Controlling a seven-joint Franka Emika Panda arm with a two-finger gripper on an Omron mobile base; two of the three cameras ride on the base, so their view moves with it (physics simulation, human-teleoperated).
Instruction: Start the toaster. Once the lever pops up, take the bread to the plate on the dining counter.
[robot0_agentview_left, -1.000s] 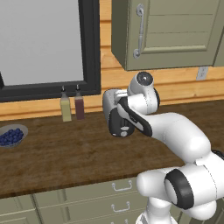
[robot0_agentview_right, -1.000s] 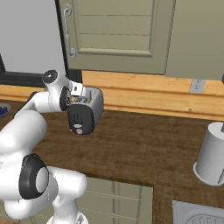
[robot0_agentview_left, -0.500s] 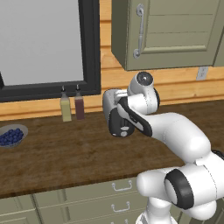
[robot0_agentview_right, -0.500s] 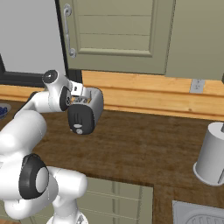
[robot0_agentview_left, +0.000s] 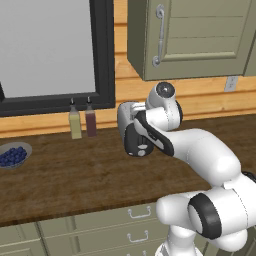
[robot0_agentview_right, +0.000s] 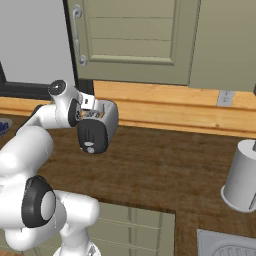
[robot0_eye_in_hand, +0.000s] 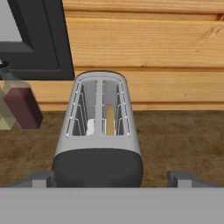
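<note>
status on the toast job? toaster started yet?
Done: the arm has reached the toaster, with the hand open above its black end. The bread sits low in the right slot. In hand: lining up on the lever end; the pictures do not settle whether the lever is pressed. Left: start it if not, wait for the pop, carry the bread to the plate.

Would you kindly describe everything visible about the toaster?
The toaster is small and rounded, with a silver-grey metal-looking shell, a black end panel facing the hand camera and two slots on top. A pale tan slice stands in the right slot. It sits upright on the dark wood counter near the wall, beside two bottles. The open pincer straddles it without touching.
</note>
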